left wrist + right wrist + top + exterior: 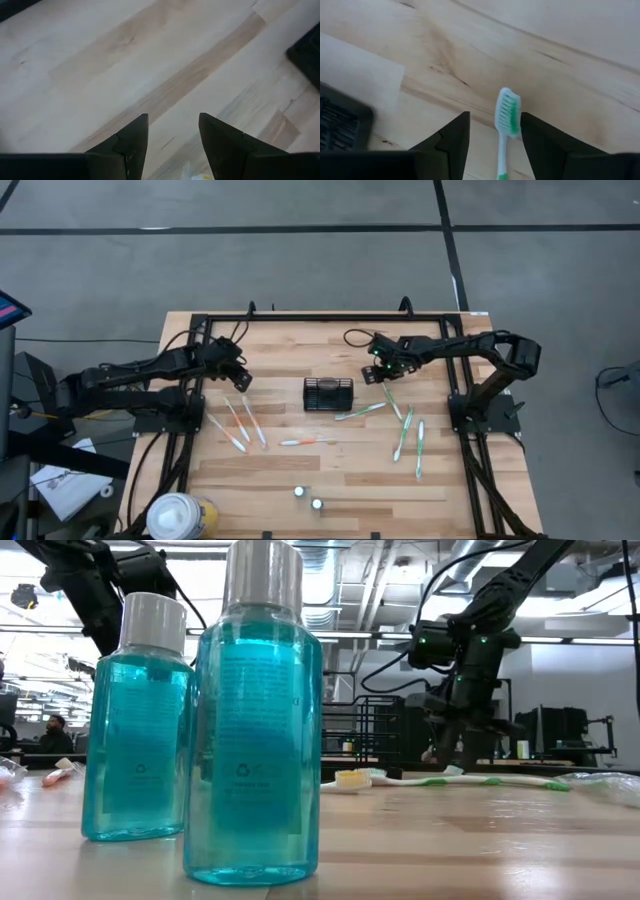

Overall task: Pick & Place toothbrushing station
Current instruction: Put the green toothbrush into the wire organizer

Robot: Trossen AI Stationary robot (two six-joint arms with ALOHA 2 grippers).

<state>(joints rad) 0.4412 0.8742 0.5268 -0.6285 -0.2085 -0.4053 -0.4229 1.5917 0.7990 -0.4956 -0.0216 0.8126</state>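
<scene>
The black wire-mesh holder (328,394) stands mid-table and also shows in the right wrist view (340,122). Slim white toothbrushes lie flat on the wood: three at the left (238,423), an orange one (307,442), and several green ones at the right (403,433). My right gripper (386,376) hangs open over one green brush (393,402). Its fingers stand on either side of the bristle head (508,114); I see no touch. My left gripper (240,380) is open above bare wood (172,125), just beyond the left brushes.
Two blue mouthwash bottles (255,720) (140,720) stand near the front edge, seen from above as small caps (308,498). A large white-and-yellow round container (180,515) sits at the near left corner. Black frame rails (470,450) border the table.
</scene>
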